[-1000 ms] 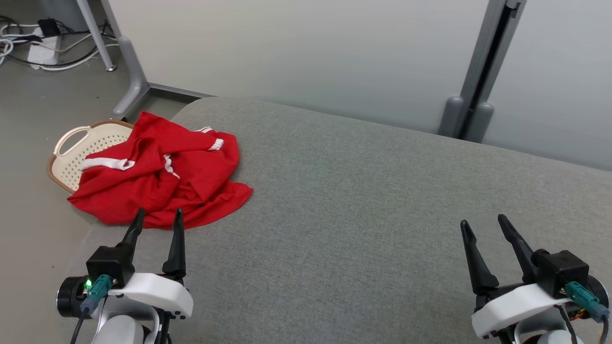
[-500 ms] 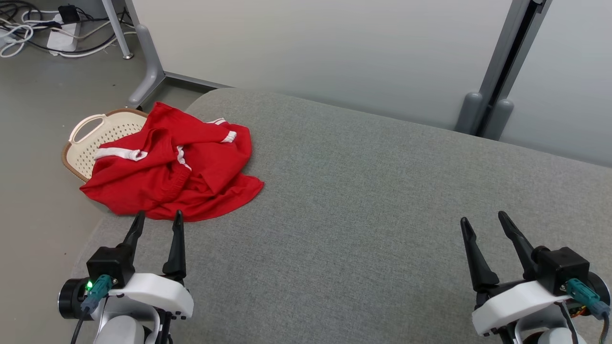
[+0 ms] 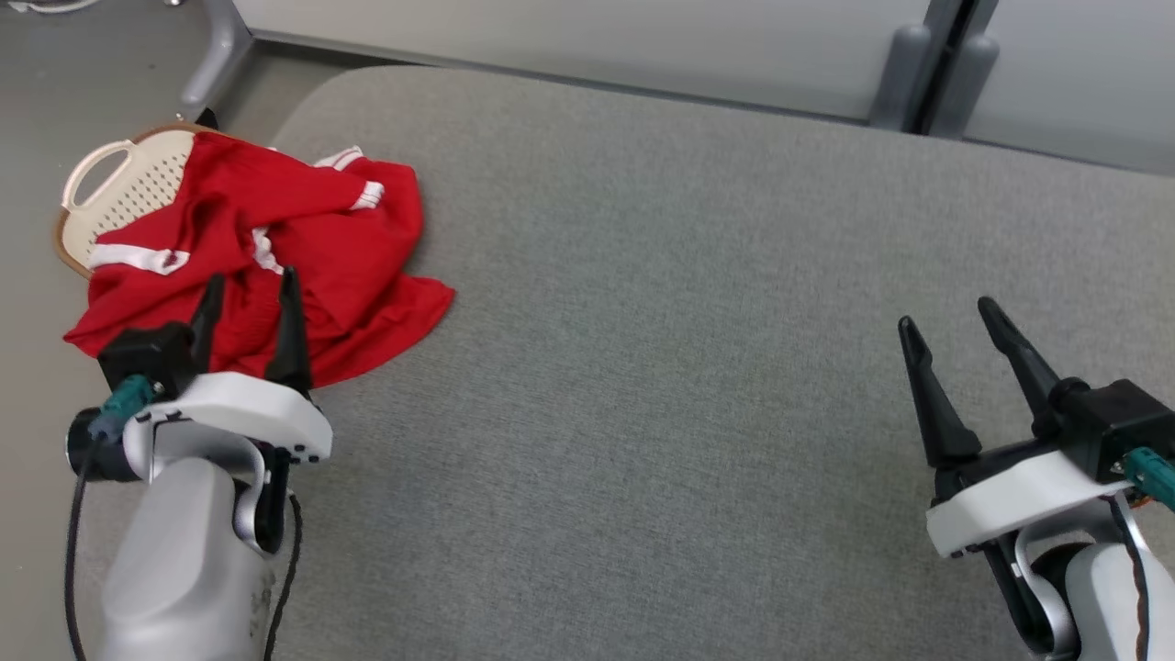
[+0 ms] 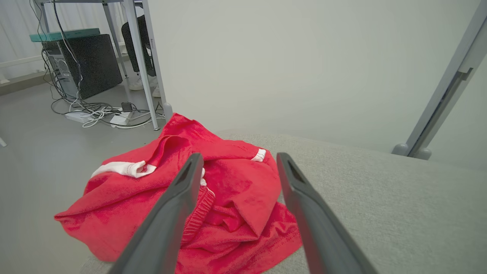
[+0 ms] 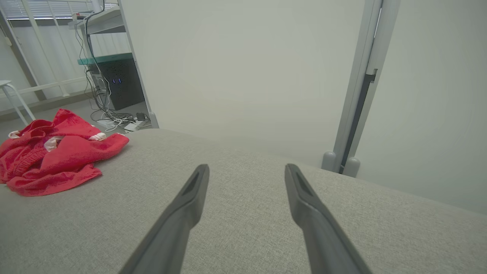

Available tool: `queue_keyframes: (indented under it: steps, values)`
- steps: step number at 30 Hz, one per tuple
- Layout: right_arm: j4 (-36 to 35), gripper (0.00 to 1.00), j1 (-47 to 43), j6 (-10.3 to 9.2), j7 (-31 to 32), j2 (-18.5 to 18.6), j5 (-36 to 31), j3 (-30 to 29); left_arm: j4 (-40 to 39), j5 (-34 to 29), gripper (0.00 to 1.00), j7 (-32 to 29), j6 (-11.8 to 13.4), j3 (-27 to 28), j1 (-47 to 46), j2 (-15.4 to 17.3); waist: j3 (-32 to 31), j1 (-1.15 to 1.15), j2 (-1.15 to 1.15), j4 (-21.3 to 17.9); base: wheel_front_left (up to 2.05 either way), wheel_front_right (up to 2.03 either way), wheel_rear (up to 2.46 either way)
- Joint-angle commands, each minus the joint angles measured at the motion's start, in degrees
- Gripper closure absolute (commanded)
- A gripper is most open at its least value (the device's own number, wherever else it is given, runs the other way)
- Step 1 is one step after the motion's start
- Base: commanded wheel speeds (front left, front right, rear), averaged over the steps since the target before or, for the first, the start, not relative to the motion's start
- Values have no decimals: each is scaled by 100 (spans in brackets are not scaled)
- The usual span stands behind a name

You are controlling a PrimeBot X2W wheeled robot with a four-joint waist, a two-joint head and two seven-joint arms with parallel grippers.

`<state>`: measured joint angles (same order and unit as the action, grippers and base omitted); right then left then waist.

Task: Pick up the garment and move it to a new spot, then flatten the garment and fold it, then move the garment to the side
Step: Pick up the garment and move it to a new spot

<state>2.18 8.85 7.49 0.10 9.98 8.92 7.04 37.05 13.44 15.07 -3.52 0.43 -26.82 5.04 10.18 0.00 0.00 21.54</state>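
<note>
Garment [image 3: 358,239] lies crumpled, apparently untouched, before the spread left gripper [image 3: 252,277].

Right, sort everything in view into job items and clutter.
Job: red garment, crumpled; grey padded surface it partly lies on; left end effector and right end effector, both open.
Lying about: perforated basket under the garment's edge; floor cables; computer tower.

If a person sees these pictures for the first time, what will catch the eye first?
The crumpled red garment with white trim stands out, lying at the left end of the grey padded surface and partly over a cream basket. Next come the two open grippers: the left gripper at the garment's near edge, the right gripper far off over bare fabric.
</note>
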Motion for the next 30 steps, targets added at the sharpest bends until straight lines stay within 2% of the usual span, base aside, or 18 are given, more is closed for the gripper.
queue_keyframes:
  steps: [1,8,11,16,17,18,19,22,30]
  values:
    - [-75,0,137,0,65,75,-19,7,170,45,0,-11,12,59,-272,64,623,0,0,-282,0,0,0]
    - [-370,0,601,0,224,346,-57,79,1577,350,0,-2,-37,381,-1477,458,1552,0,0,-584,0,0,0]
    - [-426,0,779,0,276,416,-71,127,2308,523,0,-3,24,576,-1938,659,1844,0,0,-671,0,0,0]
    - [-452,0,887,0,295,465,-78,104,2863,743,0,5,93,808,-2274,825,2022,0,0,-673,0,0,0]
    - [-443,0,905,0,284,472,-74,100,2935,773,31,8,71,827,-2321,842,2035,0,0,-669,0,0,0]
    - [-427,0,912,0,275,477,-68,93,2953,784,75,13,71,851,-2350,878,2036,0,0,-662,0,0,0]
    - [-417,0,910,0,268,474,-55,83,2911,802,100,16,91,891,-2374,923,2035,0,0,-653,0,0,0]
    - [-367,0,890,0,236,438,-24,49,2502,788,100,14,138,1034,-2197,980,1957,0,0,-614,0,0,0]
    - [-162,0,679,0,74,277,37,-44,948,389,100,6,165,1356,-1372,859,1403,0,0,-532,0,0,0]
